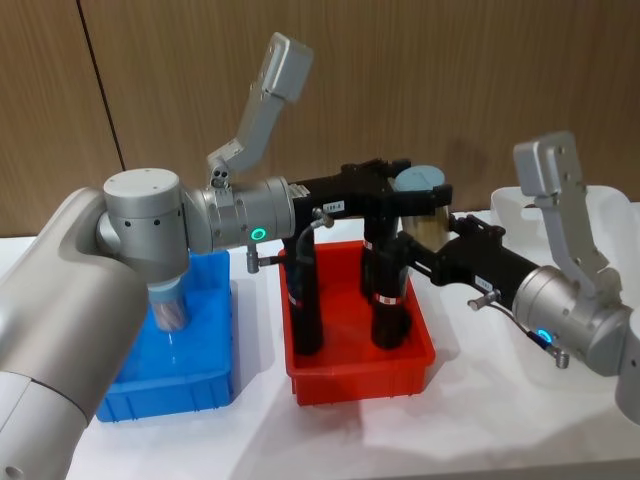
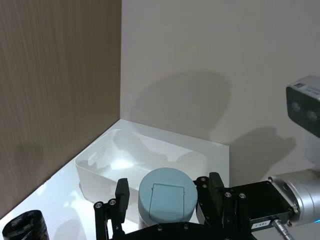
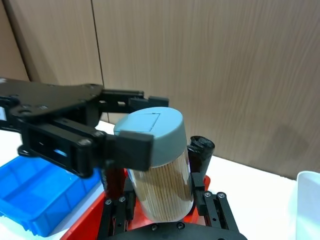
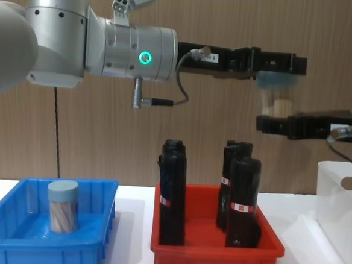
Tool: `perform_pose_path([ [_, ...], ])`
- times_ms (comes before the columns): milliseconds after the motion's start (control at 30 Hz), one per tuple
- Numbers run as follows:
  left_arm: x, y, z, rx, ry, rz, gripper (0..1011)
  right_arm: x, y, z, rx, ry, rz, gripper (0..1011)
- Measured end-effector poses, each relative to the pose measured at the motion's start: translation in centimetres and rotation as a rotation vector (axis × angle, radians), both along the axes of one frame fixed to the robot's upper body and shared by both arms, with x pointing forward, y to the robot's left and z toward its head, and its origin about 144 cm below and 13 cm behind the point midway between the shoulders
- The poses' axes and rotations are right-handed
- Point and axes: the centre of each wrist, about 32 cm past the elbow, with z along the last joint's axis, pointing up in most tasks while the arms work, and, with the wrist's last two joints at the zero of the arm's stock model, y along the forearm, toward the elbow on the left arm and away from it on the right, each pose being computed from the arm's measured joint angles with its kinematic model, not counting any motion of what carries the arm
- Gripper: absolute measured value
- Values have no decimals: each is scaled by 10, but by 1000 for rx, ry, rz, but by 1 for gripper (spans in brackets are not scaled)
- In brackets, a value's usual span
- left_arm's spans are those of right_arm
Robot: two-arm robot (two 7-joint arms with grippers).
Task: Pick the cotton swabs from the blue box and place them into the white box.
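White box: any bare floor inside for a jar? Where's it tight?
Yes. The white box shows bare floor. The blue box is free beside its one jar. Crowded: the red bin, with black cylinders, and the air above it, where the left gripper and right gripper meet at the held jar.

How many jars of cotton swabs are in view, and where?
2. One cotton swab jar stands in the blue box; the other is in the air above the red bin, its cap between the open jaws of the left gripper, the right gripper holding it at its base. None seems hidden.
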Motion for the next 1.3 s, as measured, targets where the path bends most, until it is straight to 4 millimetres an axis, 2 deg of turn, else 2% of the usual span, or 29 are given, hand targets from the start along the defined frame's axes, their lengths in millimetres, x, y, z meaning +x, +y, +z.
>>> perform_pose_path([
  [433, 0, 0, 0, 0, 0, 0, 1004, 3, -15, -18, -2, 52, -76, 673],
  [767, 0, 0, 0, 0, 0, 0, 1004, 11, -40, -30, -6, 86, -187, 673],
  [1300, 0, 0, 0, 0, 0, 0, 1004, 26, -77, -38, -9, 114, -331, 673],
])
